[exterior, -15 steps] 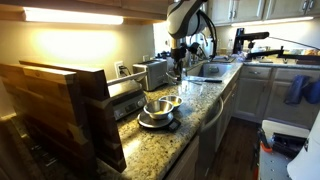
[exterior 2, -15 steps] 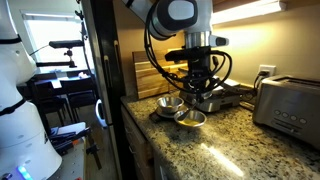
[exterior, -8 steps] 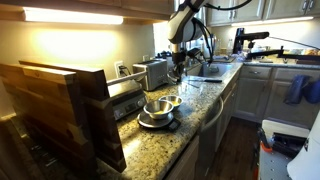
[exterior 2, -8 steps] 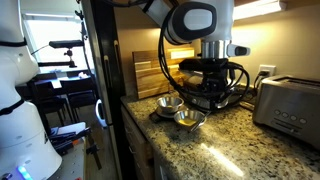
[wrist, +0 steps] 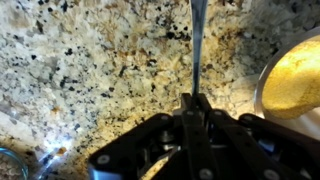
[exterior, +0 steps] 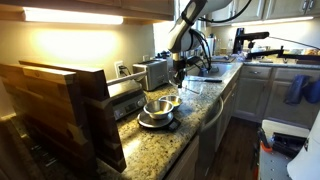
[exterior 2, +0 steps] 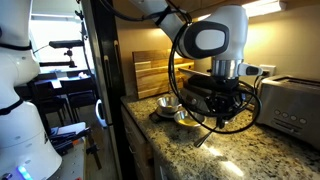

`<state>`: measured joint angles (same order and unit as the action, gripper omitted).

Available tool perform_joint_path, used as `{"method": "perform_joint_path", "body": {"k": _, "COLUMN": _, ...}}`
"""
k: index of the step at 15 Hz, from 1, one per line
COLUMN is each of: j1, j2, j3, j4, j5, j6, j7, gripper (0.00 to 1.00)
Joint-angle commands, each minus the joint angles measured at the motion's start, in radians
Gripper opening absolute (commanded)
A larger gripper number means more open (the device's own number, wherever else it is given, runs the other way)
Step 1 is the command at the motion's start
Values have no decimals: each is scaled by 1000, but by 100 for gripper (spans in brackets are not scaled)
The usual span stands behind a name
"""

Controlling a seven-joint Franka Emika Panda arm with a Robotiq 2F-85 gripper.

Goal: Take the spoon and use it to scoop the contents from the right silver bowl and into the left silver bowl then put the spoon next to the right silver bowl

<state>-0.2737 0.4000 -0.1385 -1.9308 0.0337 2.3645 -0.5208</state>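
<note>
My gripper [wrist: 195,100] is shut on the thin metal handle of the spoon [wrist: 198,45], which runs up out of the wrist view, so its scoop end is hidden. Speckled granite lies under it. The right silver bowl [wrist: 296,76], with yellow contents, shows at the right edge of that view. In both exterior views the gripper [exterior 2: 220,100] [exterior: 178,72] hangs over the counter beside the bowls, toward the toaster. The left silver bowl [exterior: 157,107] [exterior 2: 169,103] is the larger one, on a dark plate. The small bowl [exterior 2: 187,118] sits next to it, partly behind the arm.
A toaster [exterior 2: 288,103] stands on the granite counter [wrist: 90,70] beyond the gripper. Wooden cutting boards [exterior: 60,105] lean at the other end. A sink [exterior: 205,70] lies farther along, and a glass rim [wrist: 12,162] shows in the wrist view's corner.
The arm has carried the spoon sideways, from above the two bowls out over bare counter toward the toaster. The jaws stayed shut on the handle. The bowls have not moved.
</note>
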Motion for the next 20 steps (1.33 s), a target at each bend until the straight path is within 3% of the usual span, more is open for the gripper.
{"method": "perform_joint_path", "body": {"k": 1, "j1": -54, "j2": 50, "j3": 38, "j4": 33, "j5": 33, "j6": 27, "j7": -55, "gripper": 2}}
{"method": "perform_joint_path", "body": {"k": 6, "j1": -96, "j2": 124, "j3": 64, "j4": 73, "j5": 47, "j6": 43, "j7": -88, "gripper": 2}}
{"method": "perform_joint_path", "body": {"k": 11, "j1": -95, "j2": 141, "j3": 70, "j4": 75, "j5": 25, "j6": 48, "j7": -72, "gripper": 2}}
{"method": "perform_joint_path", "body": {"k": 12, "j1": -77, "j2": 135, "j3": 55, "j4": 69, "j5": -2, "j6": 55, "j7": -49, "gripper": 32}}
{"method": "perform_joint_path", "body": {"k": 13, "j1": -67, "j2": 130, "j3": 45, "j4": 64, "j5": -24, "j6": 55, "j7": -37, "gripper": 34}}
{"method": "perform_joint_path", "body": {"k": 16, "j1": -12, "j2": 90, "j3": -14, "j4": 31, "j5": -154, "j6": 46, "j7": 68, "gripper": 52}}
{"method": "perform_joint_path", "body": {"k": 20, "j1": -11, "j2": 17, "j3": 0, "j4": -10, "j5": -195, "j6": 13, "j7": 86, "gripper": 78}}
